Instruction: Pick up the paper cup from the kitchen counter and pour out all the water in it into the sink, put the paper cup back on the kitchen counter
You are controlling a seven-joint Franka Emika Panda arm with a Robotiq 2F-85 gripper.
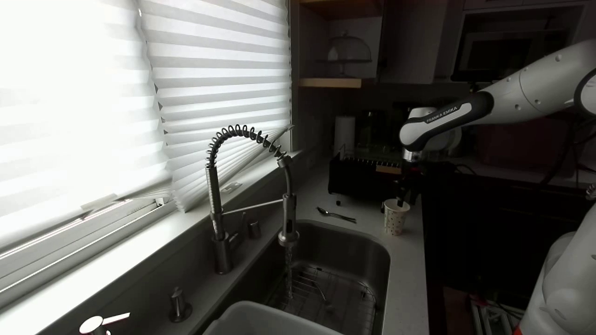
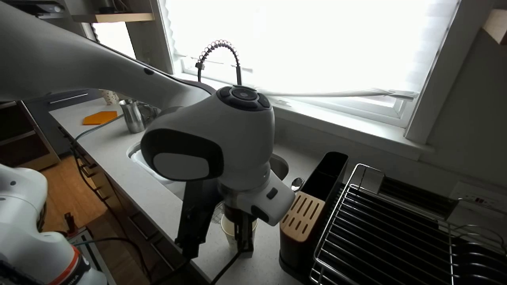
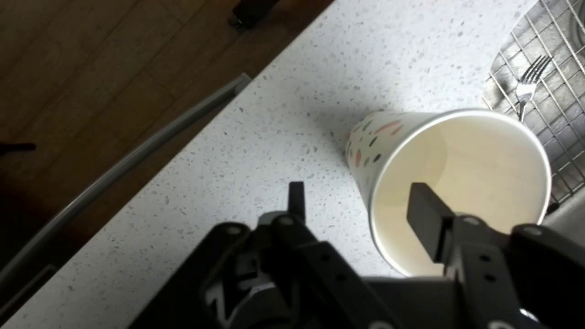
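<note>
The paper cup, cream-white with small coloured specks, stands upright on the kitchen counter near the sink's corner. It shows in both exterior views and in the wrist view. Its inside has a darker patch low down; I cannot tell the water level. My gripper is open. One finger is inside the cup's mouth and the other is outside, with the near wall between them and gaps on both sides. The sink lies beside the cup, under the coiled-spring faucet, which runs water.
A black cutlery holder with a slotted wooden top and a wire dish rack stand close to the cup. Spoons lie by the sink. A grey tub sits in the sink. A metal pitcher stands farther along.
</note>
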